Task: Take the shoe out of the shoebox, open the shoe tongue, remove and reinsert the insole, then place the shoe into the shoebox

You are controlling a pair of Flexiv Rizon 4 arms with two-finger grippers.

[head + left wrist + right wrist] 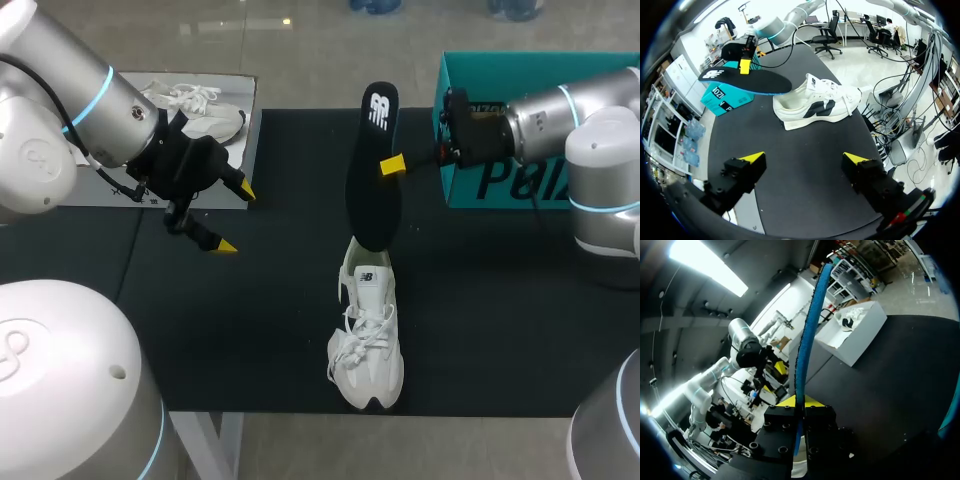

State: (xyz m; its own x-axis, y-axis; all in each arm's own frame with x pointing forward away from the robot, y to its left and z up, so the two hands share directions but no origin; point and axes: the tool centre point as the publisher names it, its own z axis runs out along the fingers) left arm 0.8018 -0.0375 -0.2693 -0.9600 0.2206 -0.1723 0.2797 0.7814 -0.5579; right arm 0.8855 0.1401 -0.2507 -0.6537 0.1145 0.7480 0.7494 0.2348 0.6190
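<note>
Head view: I am pinching the insole (372,170) by its edge in the right gripper (393,164), upper middle of the frame, and its lower end is meeting the collar of the shoe (367,340) at lower middle. The left gripper (237,219) is hanging wide open and empty at left, well apart from the shoe. I am judging that the left should be pinning the shoe and holding the tongue back while the right is feeding the insole in at a shallow slant. The shoebox (500,185) is sitting at upper right and a white box (200,105) at upper left. The shoe's toe is lying near the front edge of the table (280,330), so pushing forward is risking a slide.

Left wrist view: bare mat is lying ahead of the spread left gripper (805,158) up to the shoe (815,102), giving a free approach.

Right wrist view: the right gripper (800,402) is clamping the insole (810,325) from both sides
</note>
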